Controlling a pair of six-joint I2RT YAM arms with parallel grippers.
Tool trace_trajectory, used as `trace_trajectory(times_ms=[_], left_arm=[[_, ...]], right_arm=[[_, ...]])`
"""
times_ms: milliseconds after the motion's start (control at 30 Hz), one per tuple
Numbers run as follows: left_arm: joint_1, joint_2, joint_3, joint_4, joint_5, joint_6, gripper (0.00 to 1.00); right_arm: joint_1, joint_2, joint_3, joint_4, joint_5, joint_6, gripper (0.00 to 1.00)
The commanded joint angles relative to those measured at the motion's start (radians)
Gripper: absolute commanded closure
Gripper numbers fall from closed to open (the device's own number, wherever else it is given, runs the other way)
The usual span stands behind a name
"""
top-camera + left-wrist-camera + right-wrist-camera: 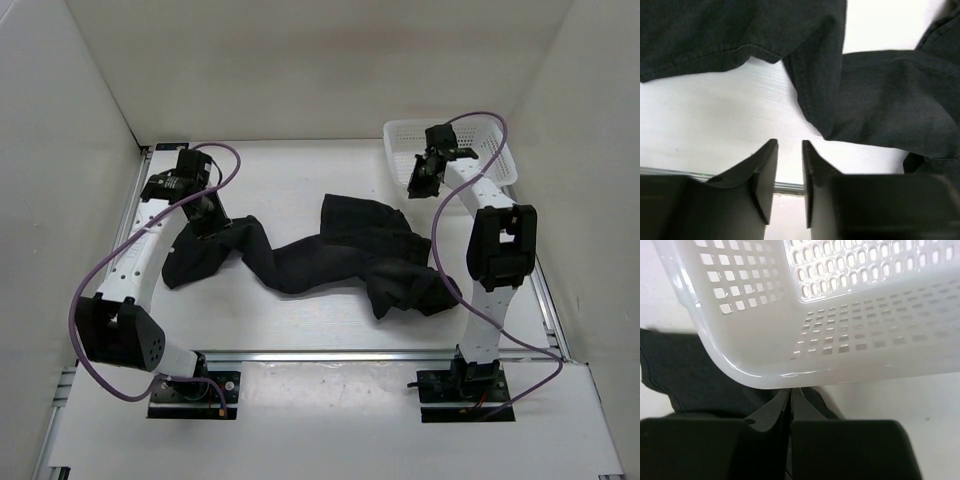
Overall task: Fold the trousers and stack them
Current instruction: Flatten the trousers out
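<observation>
Trousers (330, 255) lie crumpled on the bench (715, 120), left of the basket (755, 315). Left hand (790, 143): narrowly parted, empty, beside a leg. Right hand (791, 391): closed, empty, at the basket wall. Pinch the hem edges and spread the cloth flat before folding.

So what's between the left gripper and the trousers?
Just bare white table, in the left wrist view; the left gripper hangs open, short of the trousers.

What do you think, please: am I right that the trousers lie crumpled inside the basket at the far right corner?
Not quite. The trousers lie crumpled on the table, not inside the basket, which does stand at the far right corner; the top view shows it.
</observation>
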Motion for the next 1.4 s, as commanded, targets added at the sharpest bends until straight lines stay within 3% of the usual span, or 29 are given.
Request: trace_trajectory(times_ms=[0, 33, 133, 167, 333, 400, 433, 467, 500, 533, 633, 767, 933, 1133, 1167, 1200, 1233, 1300, 1333, 1367], left_arm=[[-0.002, -0.047, -0.023, 0.005, -0.016, -0.008, 0.61], [-0.002, -0.056, -0.035, 0.005, -0.016, -0.008, 0.55], [-0.002, -0.065, -0.044, 0.014, -0.007, -0.008, 0.54], [-0.011, -0.065, -0.055, 0.014, -0.007, -0.008, 0.49], [-0.011, -0.093, -0.113, 0.036, -0.007, -0.028, 0.29], [-0.011, -0.093, -0.159, 0.036, 0.002, -0.028, 0.22], [-0.023, -0.102, -0.178, 0.047, 0.002, -0.037, 0.18], [-0.023, -0.102, -0.198, 0.057, 0.013, -0.038, 0.14], [-0.045, -0.102, -0.242, 0.057, 0.013, -0.048, 0.11], [-0.045, -0.113, -0.267, 0.076, 0.025, -0.063, 0.01], [-0.071, -0.122, -0.359, 0.137, 0.077, -0.102, 0.01], [-0.120, -0.042, -0.385, 0.238, 0.121, -0.160, 0.01], [-0.218, 0.189, -0.269, 0.288, 0.102, -0.180, 0.01], [-0.227, 0.352, -0.199, 0.297, 0.072, -0.189, 0.01], [-0.217, 0.378, -0.189, 0.297, 0.071, -0.189, 0.14], [-0.217, 0.378, -0.189, 0.297, 0.071, -0.189, 0.14], [-0.217, 0.387, -0.175, 0.297, 0.071, -0.189, 0.39], [-0.195, 0.372, -0.163, 0.297, 0.071, -0.189, 0.67], [-0.195, 0.372, -0.152, 0.297, 0.071, -0.180, 0.87], [-0.166, 0.357, -0.132, 0.283, 0.071, -0.171, 0.90]], right_arm=[[-0.006, 0.051, 0.091, 0.016, 0.008, -0.008, 1.00], [-0.006, 0.061, 0.108, 0.016, 0.008, 0.001, 1.00], [-0.006, 0.055, 0.146, -0.004, -0.002, 0.001, 1.00], [-0.006, 0.020, 0.146, -0.004, -0.012, 0.001, 1.00], [0.004, -0.187, -0.048, 0.019, 0.000, 0.012, 0.97], [0.004, -0.327, -0.126, 0.019, 0.021, 0.012, 0.81], [0.004, -0.376, -0.169, 0.019, 0.053, 0.012, 0.48], [-0.010, -0.425, -0.252, 0.019, 0.054, 0.012, 0.29], [-0.030, -0.518, -0.296, 0.019, 0.041, 0.012, 0.21], [-0.074, -0.565, -0.336, 0.007, 0.018, 0.012, 0.11], [-0.154, -0.758, -0.476, -0.073, -0.038, 0.012, 0.00], [-0.184, -1.025, -0.581, -0.212, -0.138, 0.063, 0.00], [-0.184, -1.160, -0.674, -0.417, -0.197, 0.190, 0.00], [-0.184, -1.274, -0.815, -0.392, -0.270, 0.346, 0.00], [-0.193, -1.286, -0.838, -0.379, -0.288, 0.368, 0.00], [-0.193, -1.297, -0.857, -0.365, -0.301, 0.388, 0.00], [-0.193, -1.306, -0.872, -0.353, -0.325, 0.417, 0.00], [-0.193, -1.306, -0.921, -0.302, -0.338, 0.442, 0.02], [-0.193, -1.306, -0.941, -0.270, -0.348, 0.466, 0.04], [-0.193, -1.297, -0.964, -0.227, -0.359, 0.480, 0.06]])
